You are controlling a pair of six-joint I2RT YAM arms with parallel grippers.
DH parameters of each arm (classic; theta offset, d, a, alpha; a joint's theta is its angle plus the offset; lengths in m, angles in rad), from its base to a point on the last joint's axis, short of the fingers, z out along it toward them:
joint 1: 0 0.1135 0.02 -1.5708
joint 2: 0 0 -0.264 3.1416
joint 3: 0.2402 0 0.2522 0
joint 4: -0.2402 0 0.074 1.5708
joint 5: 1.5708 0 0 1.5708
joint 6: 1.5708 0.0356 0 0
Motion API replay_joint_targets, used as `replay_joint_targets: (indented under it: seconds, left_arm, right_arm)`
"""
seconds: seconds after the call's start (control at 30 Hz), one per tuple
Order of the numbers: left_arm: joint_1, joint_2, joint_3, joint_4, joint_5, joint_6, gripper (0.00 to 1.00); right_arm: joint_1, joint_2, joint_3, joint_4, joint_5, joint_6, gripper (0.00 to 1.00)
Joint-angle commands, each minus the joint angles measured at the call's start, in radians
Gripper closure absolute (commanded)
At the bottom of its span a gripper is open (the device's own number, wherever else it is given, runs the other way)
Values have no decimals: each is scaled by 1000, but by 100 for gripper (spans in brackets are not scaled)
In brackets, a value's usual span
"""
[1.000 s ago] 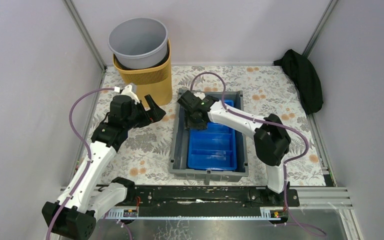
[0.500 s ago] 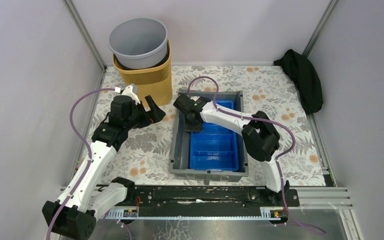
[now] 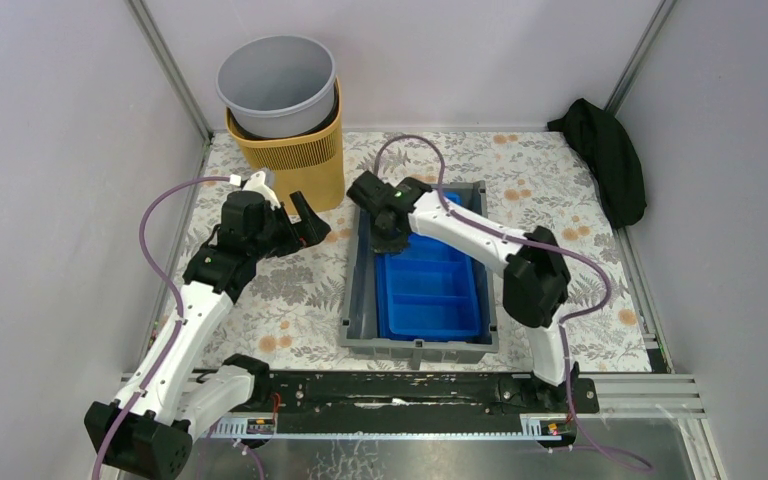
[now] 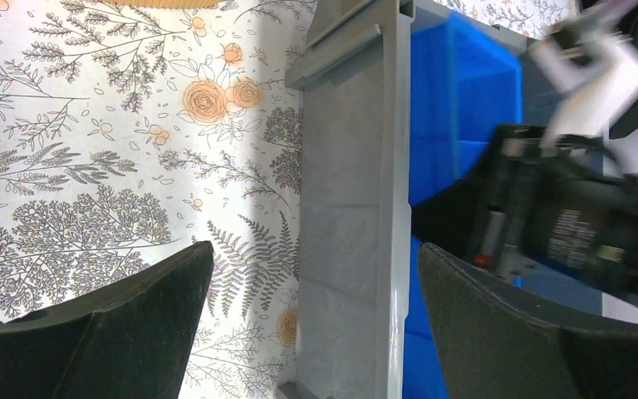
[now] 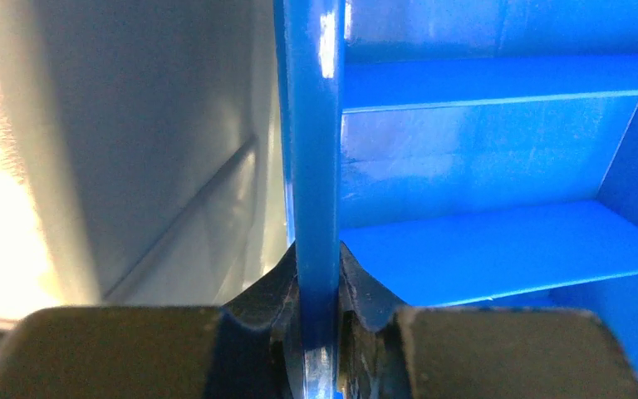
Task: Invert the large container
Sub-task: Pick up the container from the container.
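The large dark-grey container (image 3: pixel 358 300) sits upright in the middle of the table, with the blue ribbed tray (image 3: pixel 430 295) inside it. My right gripper (image 3: pixel 382 240) is shut on the tray's left wall (image 5: pixel 316 166) near the container's far left corner. The container's inner wall (image 5: pixel 149 150) shows to the left of the tray. My left gripper (image 3: pixel 312 225) is open and empty, hovering left of the container. In the left wrist view its fingers straddle the container's left wall (image 4: pixel 349 208) from above, apart from it.
A round light-grey bucket (image 3: pixel 275 85) sits in a yellow slatted bin (image 3: pixel 295 155) at the far left. A black cloth (image 3: pixel 605 160) lies at the far right. Floral table cover surrounds the container.
My right gripper has closed on the blue tray's left wall and risen slightly. The left arm has not moved.
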Motion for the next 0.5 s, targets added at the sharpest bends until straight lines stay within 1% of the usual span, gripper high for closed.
replay_joint_targets:
  seconds: [0.0, 0.13, 0.3, 0.4, 0.47]
  left_arm:
    - [-7, -9, 27, -14, -10, 16, 0]
    - [-7, -17, 51, -30, -20, 18, 0]
    - [-7, -12, 67, -37, -14, 16, 0]
    - [-6, -5, 75, -39, -13, 18, 0]
    - [-7, 0, 80, -42, -11, 18, 0]
  right_arm:
    - [9, -192, 151, -103, 28, -69, 100]
    - [8, -261, 243, -179, 31, -94, 100]
    - [-3, -355, 316, -224, 1, -125, 100]
    - [-42, -425, 361, -241, -48, -152, 100]
    - [-99, -471, 382, -239, -109, -173, 100]
